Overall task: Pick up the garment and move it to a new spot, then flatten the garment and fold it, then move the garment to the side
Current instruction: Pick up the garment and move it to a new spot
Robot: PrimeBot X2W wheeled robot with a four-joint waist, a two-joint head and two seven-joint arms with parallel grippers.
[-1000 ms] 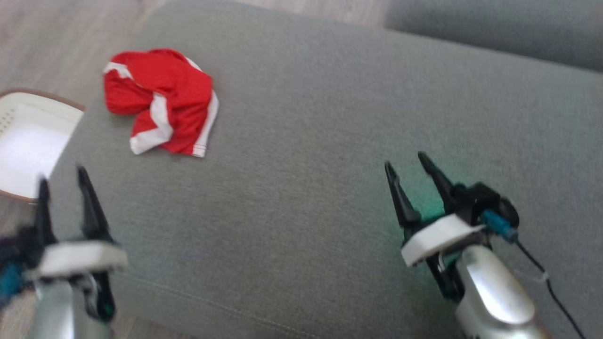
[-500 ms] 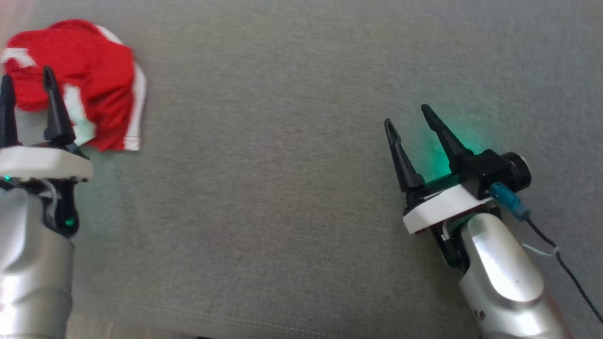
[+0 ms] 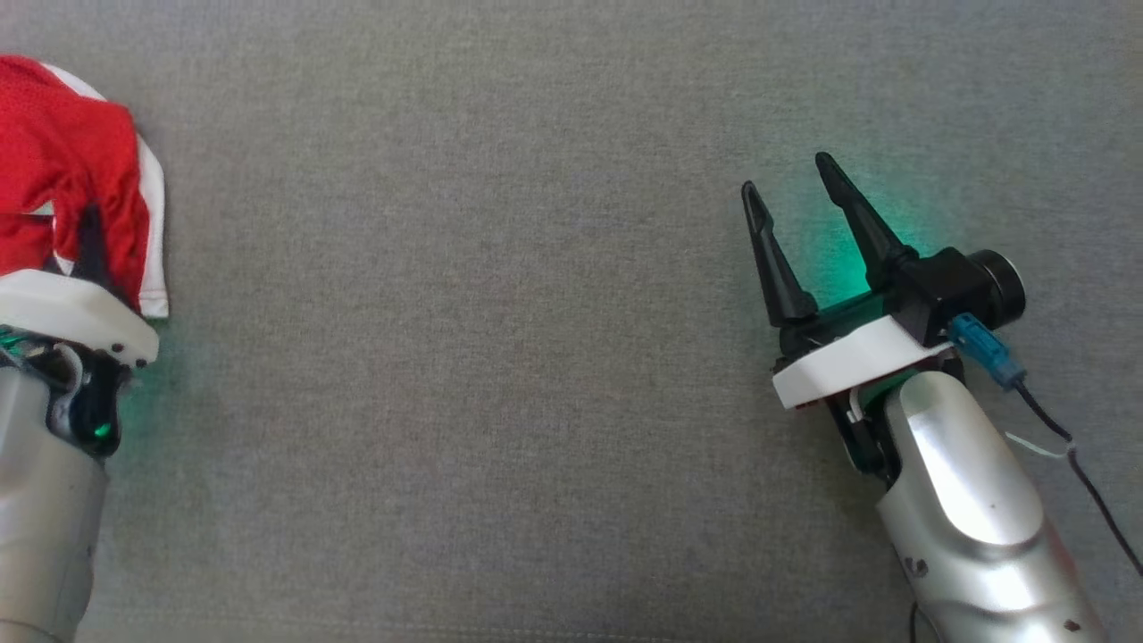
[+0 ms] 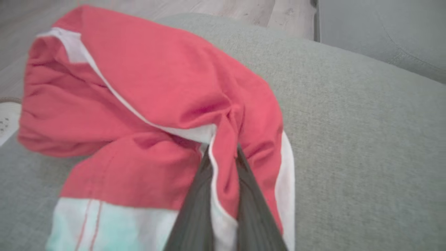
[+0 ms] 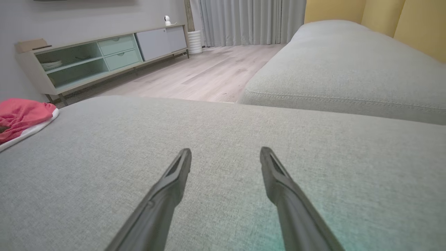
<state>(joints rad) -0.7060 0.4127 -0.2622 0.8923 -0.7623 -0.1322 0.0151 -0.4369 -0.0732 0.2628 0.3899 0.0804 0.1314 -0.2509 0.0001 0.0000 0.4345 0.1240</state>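
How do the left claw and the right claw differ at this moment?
The left claw has its fingers pinched close on a fold of the red garment with white trim; the right claw stands wide open and holds nothing. The left claw is buried in cloth; the right claw is over bare grey fabric sofa cushion, well away from the garment. Both have two long dark fingers.
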